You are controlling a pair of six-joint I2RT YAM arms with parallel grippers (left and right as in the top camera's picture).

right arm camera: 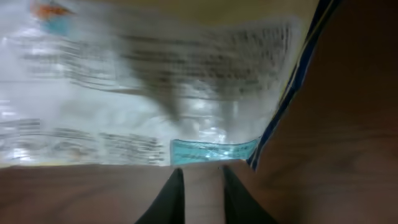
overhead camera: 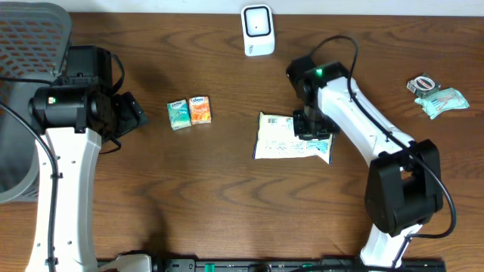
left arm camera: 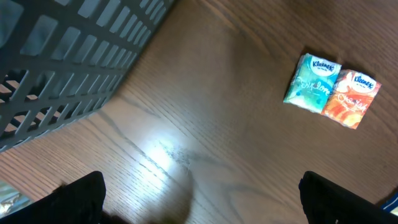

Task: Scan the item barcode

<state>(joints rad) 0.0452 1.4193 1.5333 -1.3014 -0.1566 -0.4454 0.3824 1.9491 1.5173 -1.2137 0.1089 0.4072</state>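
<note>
Item: we see a flat white packet (overhead camera: 287,140) printed with small text, lying near the middle of the table (overhead camera: 189,204). In the right wrist view the packet (right arm camera: 143,87) fills the upper part of the frame, blurred, with a teal strip and a blue edge at its near corner.
Barcode: we cannot make one out on the packet in any view.
Right gripper: the right gripper (overhead camera: 311,125) is down over the packet's right edge. Its wrist camera shows the right gripper (right arm camera: 202,180) with the tips right at the packet's border.
Right jaws: they stand close together with a narrow strip of wood showing between them. They do not pinch the packet's edge.
Scanner: a white scanner (overhead camera: 258,30) stands upright at the far edge of the table, well apart from the packet.
Tissue packs: a teal tissue pack (overhead camera: 178,114) and an orange tissue pack (overhead camera: 200,109) lie touching side by side, left of the packet. We see the same pair, teal (left arm camera: 312,83) and orange (left arm camera: 351,98), from the left wrist.
Left gripper: the left gripper (overhead camera: 134,113) hangs just left of the tissue packs, holding nothing. Seen from its wrist, the left gripper (left arm camera: 199,205) has its jaws spread wide.
Basket: a grey mesh basket (overhead camera: 23,45) sits at the far left (left arm camera: 62,56).
Far right: a crumpled pale-green wrapper (overhead camera: 442,100) lies near the table's right edge.
</note>
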